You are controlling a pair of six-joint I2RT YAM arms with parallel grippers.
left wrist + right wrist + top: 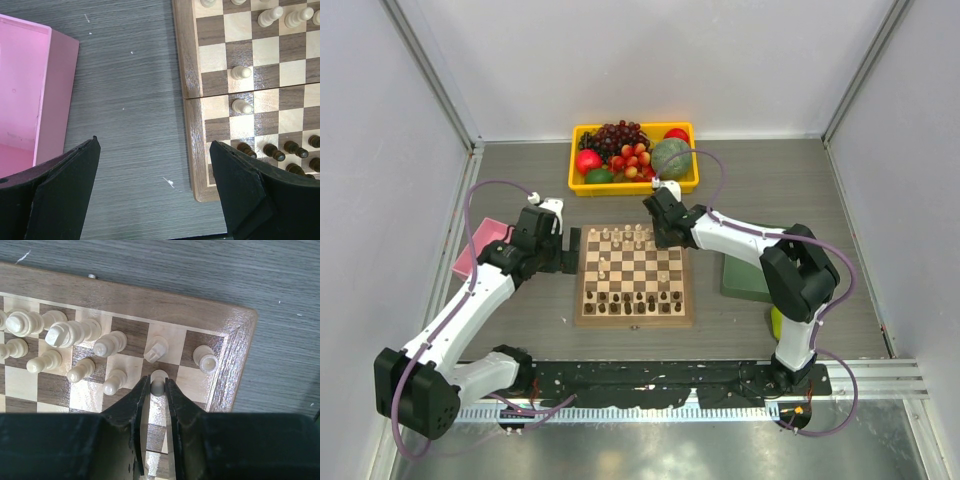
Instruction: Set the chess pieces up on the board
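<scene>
The checkered wooden board lies mid-table. Cream-white pieces stand along its far rows and dark brown pieces along its near rows. My right gripper is low over the board's far right corner, shut on a white pawn that stands on a dark square just in front of the white knight and left of the corner rook. My left gripper hovers open and empty over the bare table beside the board's left edge; three white pawns stand out in front of their row.
A yellow tray of fruit sits behind the board. A pink tray lies at the far left, also in the left wrist view. A green tray lies to the right of the board under the right arm.
</scene>
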